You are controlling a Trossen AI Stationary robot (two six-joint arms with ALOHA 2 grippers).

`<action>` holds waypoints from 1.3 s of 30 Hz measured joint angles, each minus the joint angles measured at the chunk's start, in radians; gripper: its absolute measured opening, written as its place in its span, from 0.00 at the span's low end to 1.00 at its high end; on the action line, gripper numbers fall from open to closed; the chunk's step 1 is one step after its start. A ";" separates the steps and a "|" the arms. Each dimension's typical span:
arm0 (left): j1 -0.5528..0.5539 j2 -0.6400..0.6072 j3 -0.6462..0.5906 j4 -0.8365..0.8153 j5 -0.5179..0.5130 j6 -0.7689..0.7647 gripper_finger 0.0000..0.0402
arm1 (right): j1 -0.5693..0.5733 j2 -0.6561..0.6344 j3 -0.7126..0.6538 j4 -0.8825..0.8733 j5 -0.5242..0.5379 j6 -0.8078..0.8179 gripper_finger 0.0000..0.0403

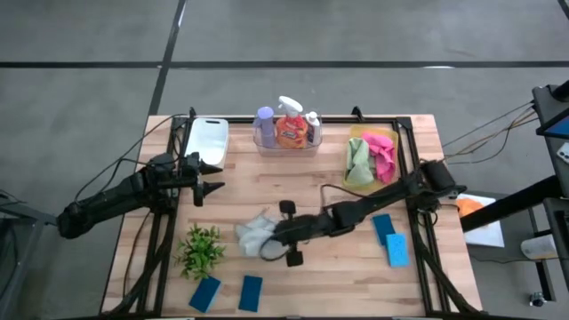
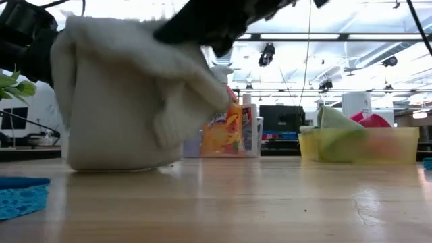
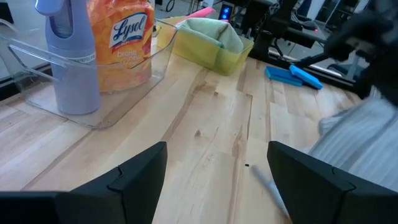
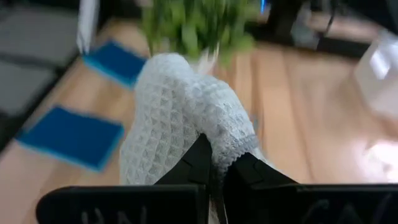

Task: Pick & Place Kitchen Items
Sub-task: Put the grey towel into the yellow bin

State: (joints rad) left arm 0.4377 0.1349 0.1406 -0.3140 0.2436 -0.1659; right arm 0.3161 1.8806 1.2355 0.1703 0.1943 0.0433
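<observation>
Grey waffle-weave cloth (image 4: 180, 118), bunched and draped, at the table's centre just right of a leafy green plant (image 1: 201, 249). The right gripper (image 4: 214, 163) pinches its upper fold, fingers pressed together. Two flat blue rectangular sponges (image 1: 228, 292) lie nearer. The left gripper (image 1: 213, 179), fingers spread, hovers beside a white tray (image 1: 206, 138) on the wooden table (image 1: 338, 284).

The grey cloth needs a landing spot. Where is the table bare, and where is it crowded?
Bare wood lies between the clear tray and the right gripper holding the grey cloth. Crowded: plant and blue sponges in front.
</observation>
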 joint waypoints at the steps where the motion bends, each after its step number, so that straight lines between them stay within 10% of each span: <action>1: 0.000 0.000 0.000 0.000 0.000 0.000 0.71 | -0.001 -0.023 -0.050 0.081 -0.001 -0.007 0.04; 15: 0.000 0.000 0.000 0.001 0.000 0.000 0.71 | -0.004 -0.259 -0.570 0.714 0.044 0.010 0.04; 28: 0.000 0.000 0.000 0.002 0.000 0.000 0.71 | -0.003 -0.419 -0.768 0.807 0.232 0.025 0.04; 39: 0.000 0.000 0.000 0.002 0.000 -0.001 0.71 | -0.003 -0.610 -0.834 0.738 0.606 0.009 0.04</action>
State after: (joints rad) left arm 0.4374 0.1349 0.1406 -0.3119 0.2440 -0.1669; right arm 0.3126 1.2704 0.4015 0.9083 0.8005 0.0525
